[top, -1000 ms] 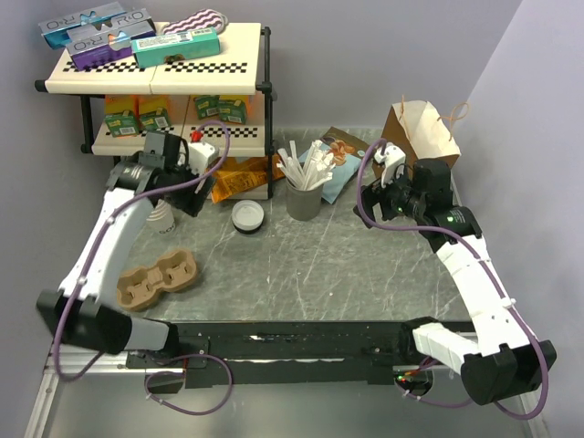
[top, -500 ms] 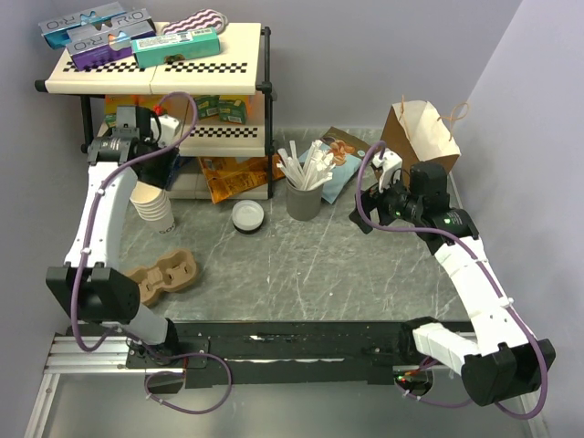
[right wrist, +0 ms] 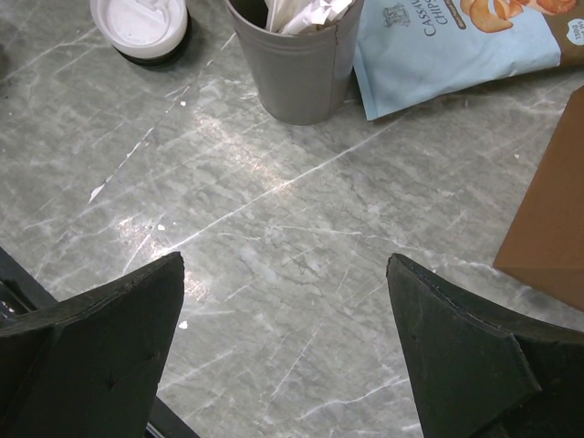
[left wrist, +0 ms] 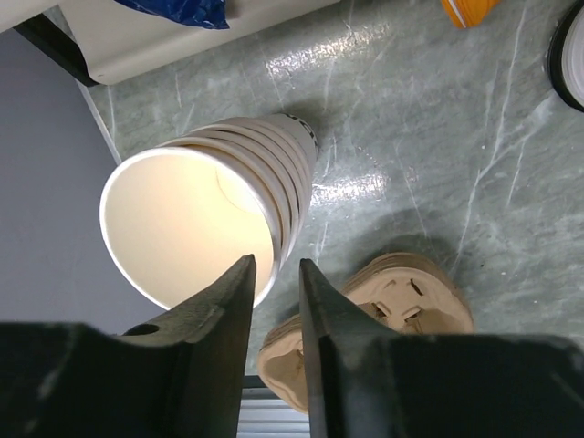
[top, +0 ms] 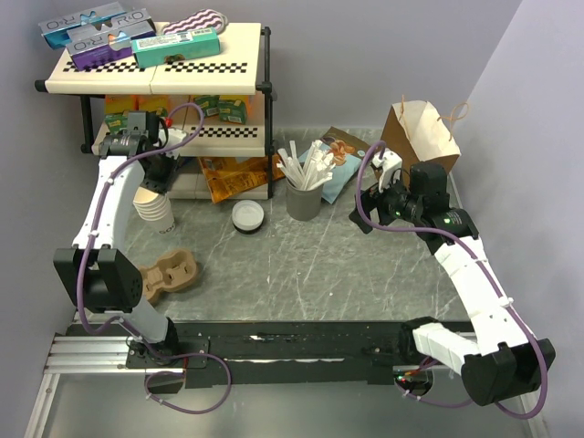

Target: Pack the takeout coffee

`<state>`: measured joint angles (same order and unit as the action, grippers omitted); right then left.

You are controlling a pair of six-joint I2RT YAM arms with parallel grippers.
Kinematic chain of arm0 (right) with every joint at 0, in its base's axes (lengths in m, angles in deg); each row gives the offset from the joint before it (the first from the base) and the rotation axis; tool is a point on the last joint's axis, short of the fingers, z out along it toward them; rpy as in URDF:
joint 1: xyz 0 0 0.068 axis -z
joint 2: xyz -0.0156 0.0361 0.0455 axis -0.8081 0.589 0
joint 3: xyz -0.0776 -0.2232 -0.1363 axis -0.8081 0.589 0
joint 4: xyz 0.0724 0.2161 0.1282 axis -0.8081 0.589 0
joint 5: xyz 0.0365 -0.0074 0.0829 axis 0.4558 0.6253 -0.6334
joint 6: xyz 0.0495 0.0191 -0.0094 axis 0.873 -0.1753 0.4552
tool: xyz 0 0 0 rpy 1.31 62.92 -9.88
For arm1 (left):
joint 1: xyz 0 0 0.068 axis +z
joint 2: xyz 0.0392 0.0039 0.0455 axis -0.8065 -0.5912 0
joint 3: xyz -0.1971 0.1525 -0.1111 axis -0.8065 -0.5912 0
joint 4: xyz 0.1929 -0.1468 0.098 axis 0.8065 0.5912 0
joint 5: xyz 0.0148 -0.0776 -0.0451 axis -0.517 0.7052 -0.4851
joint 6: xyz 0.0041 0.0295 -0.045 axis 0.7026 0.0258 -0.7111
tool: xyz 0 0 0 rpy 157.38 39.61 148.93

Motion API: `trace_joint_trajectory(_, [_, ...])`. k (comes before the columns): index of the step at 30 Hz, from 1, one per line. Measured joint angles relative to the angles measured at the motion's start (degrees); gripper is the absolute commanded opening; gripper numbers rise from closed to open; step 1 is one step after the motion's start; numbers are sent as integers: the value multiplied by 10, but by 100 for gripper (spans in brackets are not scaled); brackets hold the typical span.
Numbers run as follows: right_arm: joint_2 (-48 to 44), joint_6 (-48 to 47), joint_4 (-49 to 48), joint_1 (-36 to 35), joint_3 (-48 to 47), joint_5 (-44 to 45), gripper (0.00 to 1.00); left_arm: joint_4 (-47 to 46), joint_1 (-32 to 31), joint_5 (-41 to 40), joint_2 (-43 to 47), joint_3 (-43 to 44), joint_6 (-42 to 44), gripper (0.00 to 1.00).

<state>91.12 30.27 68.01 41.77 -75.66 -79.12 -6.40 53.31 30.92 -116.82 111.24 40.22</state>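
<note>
1. paper bag (top: pixel 422 135) stood apart from both tools; i judged packing not yet begun.
2. i saw no takeout coffee in any view.
3. left tool (left wrist: pixel 276 274) hung slightly parted over stacked cups (left wrist: pixel 205 214); right tool (right wrist: pixel 285 265) gaped, empty.

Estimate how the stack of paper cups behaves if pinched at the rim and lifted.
Probably light: the stack of paper cups is lidless and the top one looks empty. Its thin rim likely dents under a pinch. Nested cups may separate, so only the top one might lift; the narrow base suggests a push tips it.
</note>
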Motion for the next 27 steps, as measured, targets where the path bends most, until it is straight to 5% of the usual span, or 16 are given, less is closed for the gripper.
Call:
trace_joint_trajectory(10, [3, 2, -2, 0, 7, 0, 97, -3, 7, 5, -6, -11, 1, 24])
trace_joint_trajectory(23, [9, 2, -2, 0, 7, 0, 97, -4, 19, 10, -10, -15, 2, 1])
trace_joint_trajectory(27, [9, 3, -3, 0, 8, 0, 97, -4, 19, 10, -10, -15, 5, 1])
